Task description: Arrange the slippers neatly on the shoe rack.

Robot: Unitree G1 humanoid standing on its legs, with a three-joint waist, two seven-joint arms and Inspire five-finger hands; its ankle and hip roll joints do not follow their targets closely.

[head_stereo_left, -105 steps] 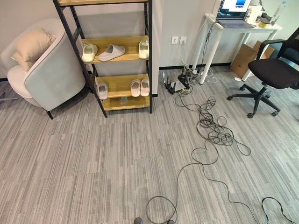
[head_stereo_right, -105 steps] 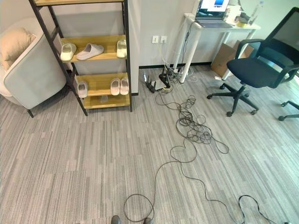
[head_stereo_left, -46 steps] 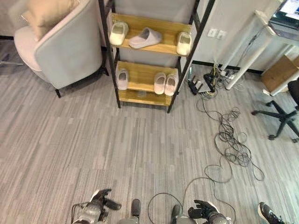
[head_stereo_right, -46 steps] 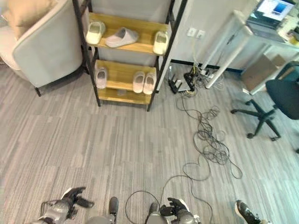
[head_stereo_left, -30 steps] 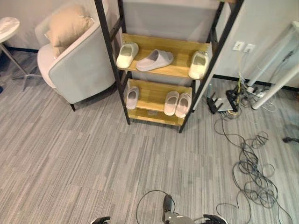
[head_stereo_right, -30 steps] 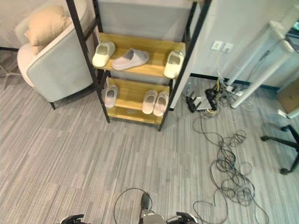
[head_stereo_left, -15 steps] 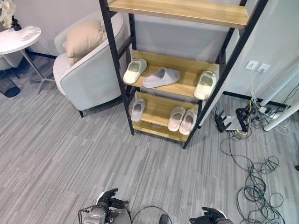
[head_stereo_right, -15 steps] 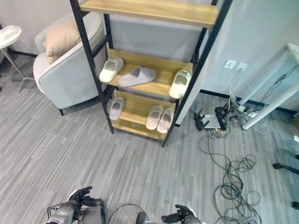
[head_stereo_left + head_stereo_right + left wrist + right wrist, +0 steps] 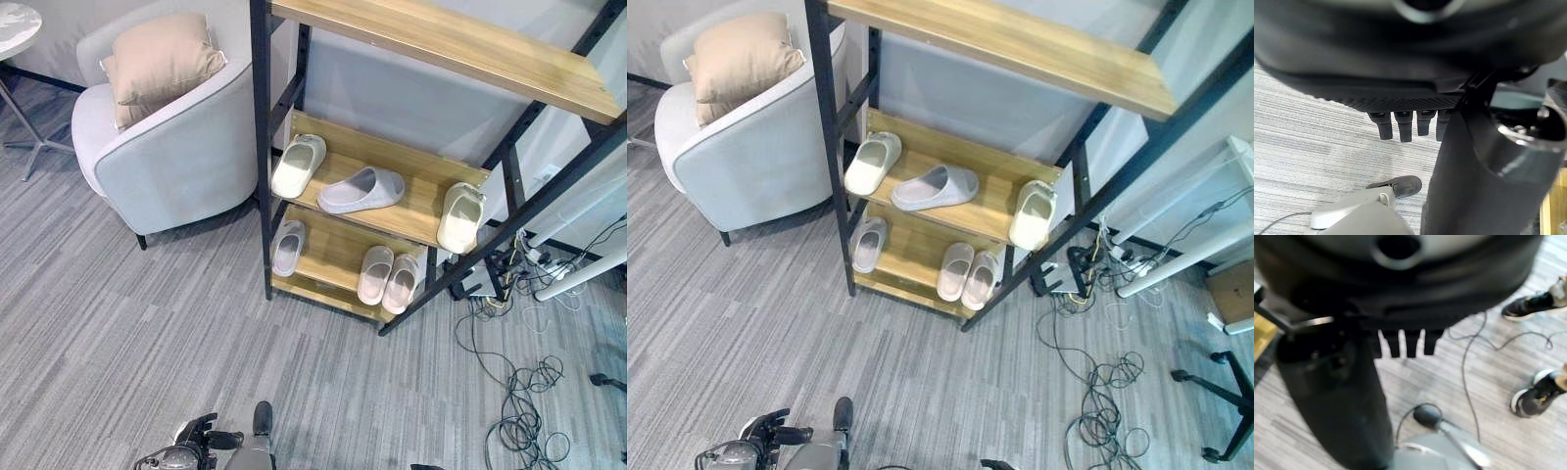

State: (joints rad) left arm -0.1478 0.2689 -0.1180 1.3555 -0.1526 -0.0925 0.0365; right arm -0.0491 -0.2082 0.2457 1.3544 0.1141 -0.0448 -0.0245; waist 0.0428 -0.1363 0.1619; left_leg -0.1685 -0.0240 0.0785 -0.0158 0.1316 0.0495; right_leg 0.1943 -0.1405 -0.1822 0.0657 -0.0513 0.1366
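The shoe rack [image 9: 263, 147] has a black frame and wooden shelves. On its middle shelf a cream slipper [image 9: 299, 164] stands at the left, a grey slipper [image 9: 361, 189] lies crosswise in the middle, and another cream slipper [image 9: 459, 216] stands at the right. On the lower shelf a single pale slipper [image 9: 288, 247] sits at the left, and a pale pair [image 9: 388, 278] sits side by side at the right. My left hand [image 9: 201, 436] hangs low over the floor, well short of the rack, its fingers [image 9: 1403, 128] straight and holding nothing. My right hand [image 9: 1400, 298] also hangs empty with straight fingers [image 9: 1405, 343].
A grey armchair [image 9: 176, 166] with a beige pillow [image 9: 157, 64] stands close to the rack's left side. Tangled cables [image 9: 524, 411] and white table legs [image 9: 588, 274] lie to the right. A person's dark shoes [image 9: 1535, 399] stand on the carpet near my right hand.
The whole view has shifted nearer to the rack, so the camera moved. The slippers keep their places on the shelves. Both hands stay low and empty.
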